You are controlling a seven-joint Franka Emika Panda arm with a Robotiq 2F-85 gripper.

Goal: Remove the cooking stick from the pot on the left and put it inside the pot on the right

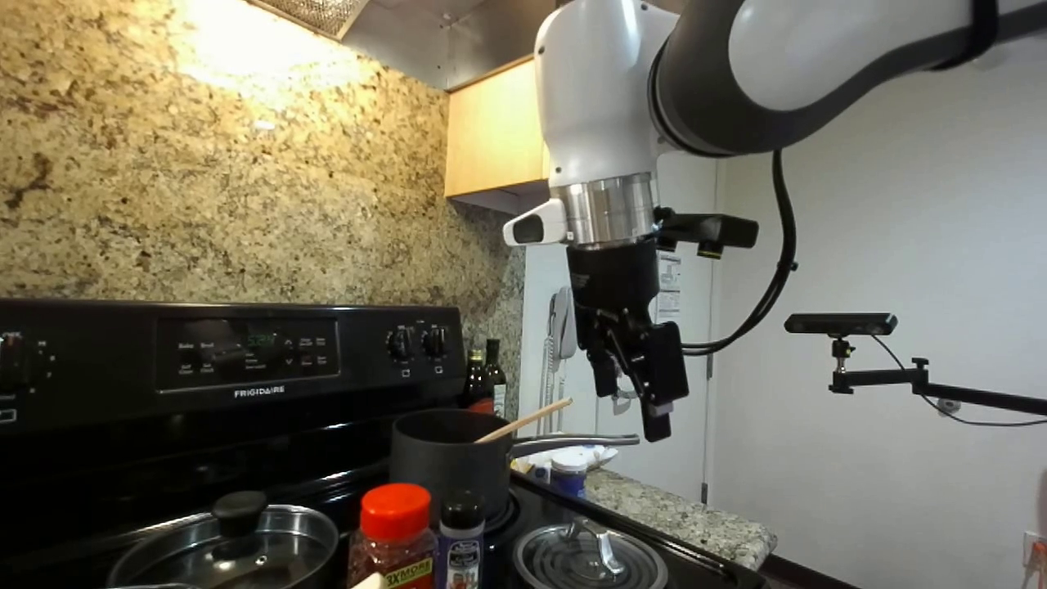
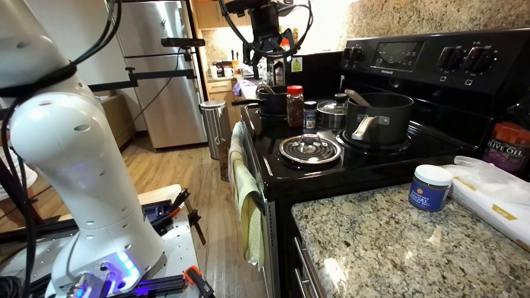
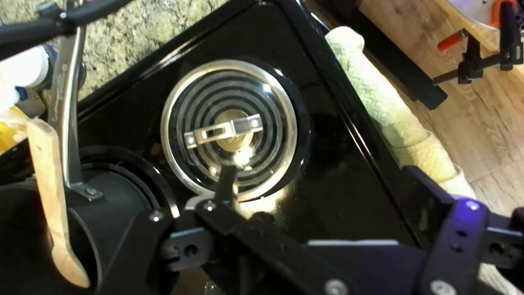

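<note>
Glossy black stove surface (image 3: 344, 205). My white arm (image 1: 593, 90) bends over it. Metal-handled pot (image 2: 379, 124) stands toward back; dark-handled pot (image 2: 273, 103) well apart from it, partly hidden. My gripper (image 3: 321, 176) hangs in air above surface, fingers (image 3: 226, 184) well apart. Glass lid (image 3: 229, 133) lies flat near metal-handled pot. Wooden cooking stick (image 3: 53, 196) leans in that pot, upper end past rim, just beside metal handle. Another brownish stick end (image 2: 268, 89) pokes above dark-handled pot; I cannot tell which one task means. Red-capped jar (image 2: 295, 107) stands just beside smaller dark-capped jar (image 2: 309, 118).
</note>
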